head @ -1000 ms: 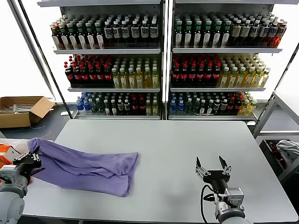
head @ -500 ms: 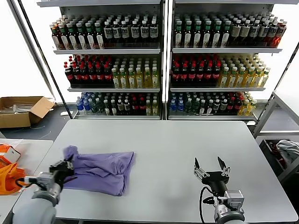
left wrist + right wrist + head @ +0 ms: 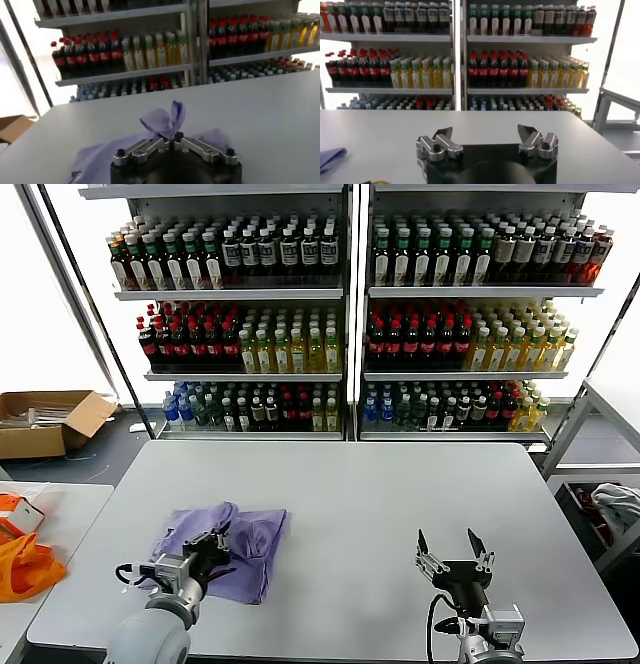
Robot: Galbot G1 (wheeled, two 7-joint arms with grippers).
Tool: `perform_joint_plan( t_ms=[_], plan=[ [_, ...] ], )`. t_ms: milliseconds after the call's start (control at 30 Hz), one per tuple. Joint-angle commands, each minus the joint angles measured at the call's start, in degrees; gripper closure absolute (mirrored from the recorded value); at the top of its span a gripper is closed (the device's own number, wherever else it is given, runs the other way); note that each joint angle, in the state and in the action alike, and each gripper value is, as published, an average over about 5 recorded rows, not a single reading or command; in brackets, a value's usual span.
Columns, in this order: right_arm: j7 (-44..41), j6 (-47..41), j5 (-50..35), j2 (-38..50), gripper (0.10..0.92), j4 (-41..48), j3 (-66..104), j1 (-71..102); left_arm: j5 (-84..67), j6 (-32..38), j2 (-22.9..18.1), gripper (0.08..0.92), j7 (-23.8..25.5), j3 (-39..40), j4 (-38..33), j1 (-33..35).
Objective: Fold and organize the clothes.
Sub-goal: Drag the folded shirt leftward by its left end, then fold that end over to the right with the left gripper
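Lavender T-shirt (image 3: 228, 549) — no lettering showing — pinched in left hand (image 3: 212, 546); right hand (image 3: 453, 558) spread wide.

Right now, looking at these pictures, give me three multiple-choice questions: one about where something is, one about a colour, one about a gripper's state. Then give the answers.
1. Where on the table does the T-shirt lie?
A. on the robot's left side
B. at the far right corner
C. hanging off the back edge

2. What colour is the T-shirt?
A. orange
B. lavender
C. white

3. What is the left gripper doing?
A. open above bare table
B. out of sight
C. shut on a pinch of the T-shirt

Answers:
1 A: the head view shows the cloth bunched on the left half, near the front edge.
2 B: it is light purple in the head and left wrist views.
3 C: in the left wrist view a tuft of cloth stands up from between its closed fingers. The right gripper waits open over the table's right side.
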State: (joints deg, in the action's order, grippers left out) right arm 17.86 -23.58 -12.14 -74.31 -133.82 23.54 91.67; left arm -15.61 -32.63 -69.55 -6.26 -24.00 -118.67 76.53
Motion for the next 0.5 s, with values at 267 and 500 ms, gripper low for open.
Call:
perform_joint_plan(
  t_ms=[267, 500],
  plan=[
    [-0.1, 0.8, 2.2, -1.4, 0.203, -1.6, -0.2, 3.1, 1.4, -0.3, -3.1, 0.902, 0.5, 6.6, 3.7, -2.7],
    [-0.2, 0.8, 2.8, -1.7, 0.203, -2.3, -0.6, 3.5, 0.1, 2.1, -3.8, 0.8, 0.5, 7.8, 4.9, -2.2]
  ],
)
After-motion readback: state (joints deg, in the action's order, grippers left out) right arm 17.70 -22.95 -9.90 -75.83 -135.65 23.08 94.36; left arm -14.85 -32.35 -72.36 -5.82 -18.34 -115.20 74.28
